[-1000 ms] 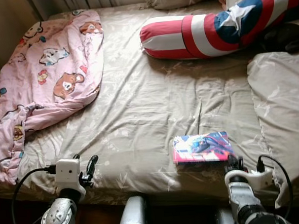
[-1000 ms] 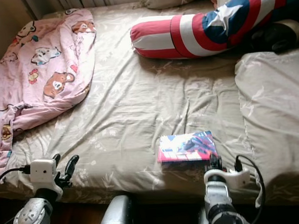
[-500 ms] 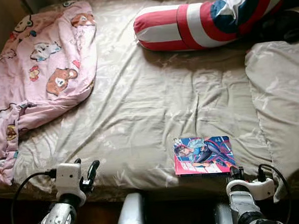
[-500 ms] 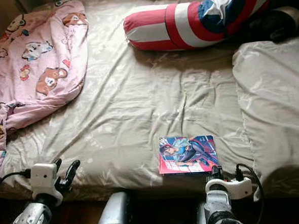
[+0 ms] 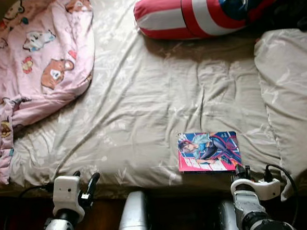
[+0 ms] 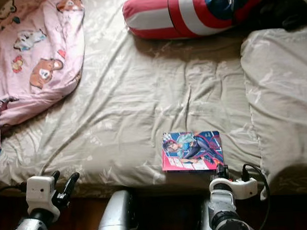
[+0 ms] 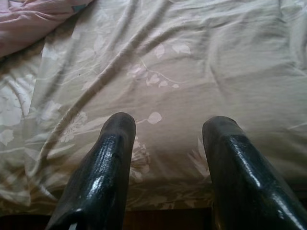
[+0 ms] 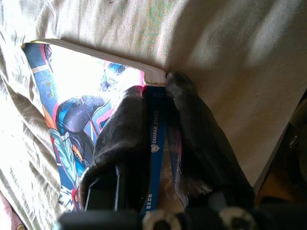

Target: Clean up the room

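Observation:
A comic book (image 5: 209,151) with a blue, red and pink cover lies flat on the beige bed sheet (image 5: 143,110), near the bed's front edge. My right gripper (image 5: 241,170) is at the book's near right corner. In the right wrist view its two fingers (image 8: 125,129) close around the blue spine of the book (image 8: 72,96), shut on it. My left gripper (image 5: 86,176) is well above the front left edge of the bed. Its fingers (image 7: 112,158) stand open over bare sheet, holding nothing.
A pink cartoon-print blanket (image 5: 40,59) is bunched on the bed's left side. A red, white and blue striped bolster (image 5: 199,10) lies across the far end. A beige pillow (image 5: 290,96) covers the right side. Dark floor (image 5: 105,222) lies below the bed edge.
The camera has tipped downward, so the whole bed has slid up in the picture. Both grippers sit lower against the bed edge. The right gripper stays at the book's corner.

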Motion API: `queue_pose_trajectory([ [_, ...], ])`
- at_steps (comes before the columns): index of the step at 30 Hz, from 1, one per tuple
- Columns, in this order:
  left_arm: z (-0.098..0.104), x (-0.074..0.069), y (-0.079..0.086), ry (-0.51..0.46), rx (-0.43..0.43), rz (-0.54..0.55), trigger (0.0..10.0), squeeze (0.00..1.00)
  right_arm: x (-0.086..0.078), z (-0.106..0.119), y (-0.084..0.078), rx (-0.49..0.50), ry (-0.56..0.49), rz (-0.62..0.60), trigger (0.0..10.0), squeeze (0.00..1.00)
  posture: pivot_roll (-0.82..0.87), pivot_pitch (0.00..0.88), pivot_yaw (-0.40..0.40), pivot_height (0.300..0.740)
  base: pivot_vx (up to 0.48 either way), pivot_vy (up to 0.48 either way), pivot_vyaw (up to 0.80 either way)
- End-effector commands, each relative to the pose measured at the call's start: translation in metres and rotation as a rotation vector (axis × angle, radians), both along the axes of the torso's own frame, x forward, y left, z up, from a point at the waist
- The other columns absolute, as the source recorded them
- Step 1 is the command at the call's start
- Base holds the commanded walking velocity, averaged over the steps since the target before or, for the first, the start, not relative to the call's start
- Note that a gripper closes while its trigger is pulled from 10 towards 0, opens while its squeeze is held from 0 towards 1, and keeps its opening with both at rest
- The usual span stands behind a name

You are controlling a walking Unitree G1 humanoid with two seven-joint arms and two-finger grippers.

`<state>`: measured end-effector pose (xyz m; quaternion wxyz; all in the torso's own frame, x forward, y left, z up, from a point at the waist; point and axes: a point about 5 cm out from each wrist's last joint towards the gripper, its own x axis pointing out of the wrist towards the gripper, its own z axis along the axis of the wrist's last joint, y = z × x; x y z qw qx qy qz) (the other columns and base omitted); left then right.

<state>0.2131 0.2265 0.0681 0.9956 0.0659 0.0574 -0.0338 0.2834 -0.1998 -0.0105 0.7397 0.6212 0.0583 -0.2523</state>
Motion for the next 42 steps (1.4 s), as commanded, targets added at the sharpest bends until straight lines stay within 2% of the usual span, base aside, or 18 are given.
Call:
queue_pose_trajectory([
  [1, -0.005, -0.008, 0.004, 0.043, 0.025, -0.002, 10.0, 0.00, -0.008, -0.008, 0.003, 0.027, 0.035, -0.014, 10.0, 0.00, 0.29, 0.352, 0.128, 0.632, 0.000, 0.000, 0.00],
  [8, -0.005, -0.009, 0.003, 0.048, 0.026, 0.000, 10.0, 0.00, -0.006, -0.005, 0.000, 0.018, 0.020, -0.016, 10.0, 0.00, 0.29, 0.355, 0.126, 0.632, 0.000, 0.000, 0.00],
  [9, -0.005, -0.009, 0.003, 0.049, 0.026, 0.001, 10.0, 0.00, -0.004, -0.004, -0.001, 0.016, 0.013, -0.015, 10.0, 0.21, 0.28, 0.355, 0.121, 0.632, 0.000, 0.000, 0.00],
  [10, -0.005, -0.009, 0.003, 0.049, 0.026, 0.002, 10.0, 0.00, -0.004, -0.003, -0.001, 0.014, 0.011, -0.014, 10.0, 0.67, 0.28, 0.355, 0.121, 0.632, 0.000, 0.000, 0.00],
  [11, -0.005, -0.009, 0.003, 0.048, 0.026, 0.002, 10.0, 0.00, -0.003, -0.003, -0.001, 0.014, 0.010, -0.013, 10.0, 0.67, 0.28, 0.354, 0.120, 0.632, 0.000, 0.000, 0.00],
  [12, -0.005, -0.008, 0.003, 0.048, 0.026, 0.003, 10.0, 0.00, -0.003, -0.003, -0.001, 0.013, 0.009, -0.012, 10.0, 0.75, 0.28, 0.353, 0.119, 0.632, 0.000, 0.000, 0.00],
  [23, -0.006, -0.003, 0.001, 0.045, 0.019, 0.005, 10.0, 0.00, -0.006, -0.005, 0.001, 0.040, 0.015, -0.047, 10.0, 0.72, 0.26, 0.346, 0.107, 0.632, 0.000, 0.000, 0.00],
  [27, -0.007, 0.000, 0.001, 0.042, 0.017, 0.011, 10.0, 0.00, -0.007, -0.008, 0.009, 0.044, 0.035, -0.017, 10.0, 0.68, 0.25, 0.337, 0.097, 0.632, 0.000, 0.000, 0.00],
  [28, -0.008, 0.001, 0.001, 0.040, 0.017, 0.013, 10.0, 0.00, -0.007, -0.008, 0.010, 0.034, 0.038, 0.000, 10.0, 0.64, 0.25, 0.335, 0.094, 0.632, 0.000, 0.000, 0.00],
  [29, -0.008, 0.002, 0.002, 0.038, 0.015, 0.016, 10.0, 0.00, -0.007, -0.009, 0.011, 0.032, 0.041, 0.000, 10.0, 0.30, 0.24, 0.333, 0.089, 0.632, 0.000, 0.000, 0.00],
  [31, -0.008, 0.002, 0.002, 0.038, 0.015, 0.018, 10.0, 0.00, -0.008, -0.009, 0.011, 0.036, 0.045, -0.008, 10.0, 0.30, 0.24, 0.333, 0.089, 0.632, 0.000, 0.000, 0.00],
  [33, -0.009, 0.004, 0.002, 0.036, 0.014, 0.023, 10.0, 0.00, -0.011, -0.012, 0.012, 0.008, 0.079, 0.019, 10.0, 0.22, 0.23, 0.324, 0.078, 0.632, 0.000, 0.000, 0.00],
  [34, -0.010, 0.006, 0.001, 0.035, 0.013, 0.024, 10.0, 0.00, -0.012, -0.013, 0.012, -0.006, 0.087, 0.031, 10.0, 0.15, 0.23, 0.320, 0.075, 0.632, 0.000, 0.000, 0.00],
  [35, -0.010, 0.006, 0.001, 0.034, 0.013, 0.025, 10.0, 0.00, -0.012, -0.013, 0.011, -0.003, 0.085, 0.026, 10.0, 0.00, 0.22, 0.317, 0.074, 0.632, 0.000, 0.000, 0.00],
  [42, -0.010, 0.013, 0.001, 0.014, 0.018, 0.031, 10.0, 0.00, -0.008, -0.008, 0.004, -0.041, 0.056, 0.032, 10.0, 0.00, 0.19, 0.297, 0.051, 0.632, 0.000, 0.000, 0.00],
])
